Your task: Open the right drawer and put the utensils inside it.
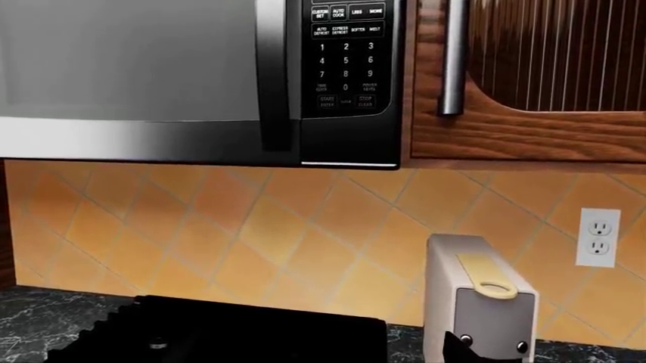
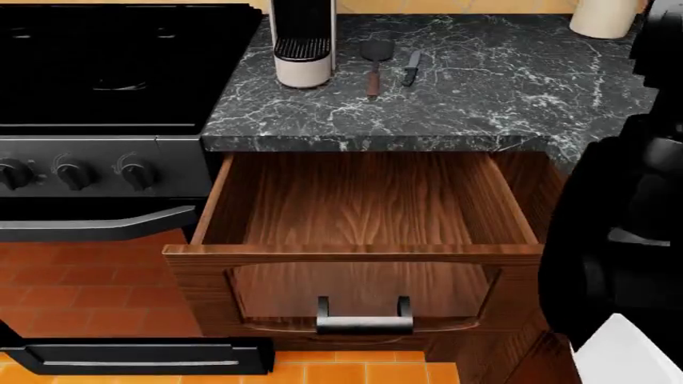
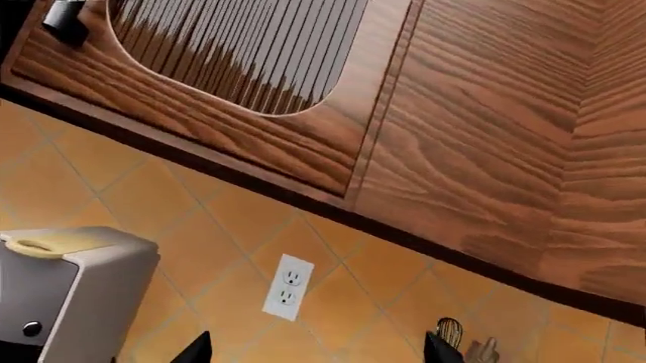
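Observation:
The right drawer (image 2: 353, 254) stands pulled out below the dark marble counter, its wooden inside bare. The utensils lie side by side on the counter behind it: the spatula (image 2: 373, 62) with a dark head and wooden handle, and the knife (image 2: 411, 69) to its right. My right arm (image 2: 625, 208) fills the right edge of the head view. My right gripper (image 3: 318, 352) is open, pointing at the tiled wall, nothing between its fingertips. Of my left gripper (image 1: 323, 354) only one dark fingertip (image 1: 459, 349) shows, far off centre, so the jaws stand apart. Both grippers are away from the utensils.
A coffee machine (image 2: 302, 44) stands left of the spatula. The black stove (image 2: 101, 72) and its knobs are at left, with an oven door handle (image 2: 139, 356) low down. A white jar (image 2: 603, 16) sits at the back right. Microwave (image 1: 192, 76), upper cabinets (image 3: 474, 136) and wall socket (image 3: 287, 287) are above.

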Tool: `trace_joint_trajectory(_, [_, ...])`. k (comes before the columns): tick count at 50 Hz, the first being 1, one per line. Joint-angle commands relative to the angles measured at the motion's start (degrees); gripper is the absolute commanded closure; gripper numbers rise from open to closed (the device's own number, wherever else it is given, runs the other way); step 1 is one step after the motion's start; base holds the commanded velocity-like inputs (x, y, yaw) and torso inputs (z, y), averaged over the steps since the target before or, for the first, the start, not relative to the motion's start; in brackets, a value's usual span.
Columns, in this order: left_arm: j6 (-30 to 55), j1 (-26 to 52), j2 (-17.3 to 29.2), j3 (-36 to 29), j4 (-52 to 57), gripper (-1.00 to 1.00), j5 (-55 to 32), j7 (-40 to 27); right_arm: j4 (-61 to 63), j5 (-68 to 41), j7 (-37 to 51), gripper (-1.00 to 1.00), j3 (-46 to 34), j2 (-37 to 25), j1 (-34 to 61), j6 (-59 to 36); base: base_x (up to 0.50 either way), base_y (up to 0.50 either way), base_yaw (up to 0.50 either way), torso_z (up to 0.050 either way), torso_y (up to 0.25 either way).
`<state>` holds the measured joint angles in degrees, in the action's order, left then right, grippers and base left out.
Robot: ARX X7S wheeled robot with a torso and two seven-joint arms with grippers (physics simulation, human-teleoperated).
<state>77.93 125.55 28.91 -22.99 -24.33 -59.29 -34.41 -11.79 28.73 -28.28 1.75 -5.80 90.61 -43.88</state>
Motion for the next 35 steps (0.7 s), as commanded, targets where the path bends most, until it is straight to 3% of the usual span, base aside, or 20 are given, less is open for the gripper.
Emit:
trace_joint_trajectory(1, [-0.2,0.0,0.1,-0.2,-0.2,-1.00,0.0,0.1,-38.3,-6.3,11.1,-1.00,2.8,-1.8,10.5,18.0,0.00,0.00,0.00,0.000,0.000])
trace_joint_trajectory(5, [-0.3,0.0,0.2,-0.4,-0.3,-1.00,0.1,0.2,-62.3,-8.1,16.1,-1.00,2.4,-2.9,18.5,30.7,0.00,0.00,0.00,0.000,0.000])
trace_joint_trajectory(6, [-0.4,0.0,0.2,-0.5,-0.2,-1.00,0.1,0.3,-63.1,-8.5,16.8,-1.00,2.2,-2.9,18.6,31.3,0.00,0.00,0.00,0.000,0.000])
trace_joint_trajectory(18, [-1.2,0.2,0.3,-1.1,-1.3,-1.00,0.7,1.1,-63.2,-22.1,22.2,-1.00,-6.4,-3.3,12.4,28.8,0.00,0.00,0.00,0.000,0.000])
trace_joint_trajectory(24, [-1.1,0.2,0.3,-1.2,-1.2,-1.00,0.6,1.1,-63.2,-25.3,23.3,-1.00,-10.4,-3.5,12.6,24.1,0.00,0.00,0.00,0.000,0.000])
trace_joint_trajectory(29, [-1.2,0.2,0.3,-1.3,-1.2,-1.00,0.6,1.2,-63.2,-27.5,22.1,-1.00,-11.2,-3.1,14.0,14.3,0.00,0.00,0.00,0.000,0.000])
trace_joint_trajectory(35, [-1.4,0.3,0.3,-1.5,-1.2,-1.00,0.7,1.4,-63.2,-28.5,21.3,-1.00,-12.3,-2.5,14.3,14.8,0.44,0.11,0.00,0.000,0.000])
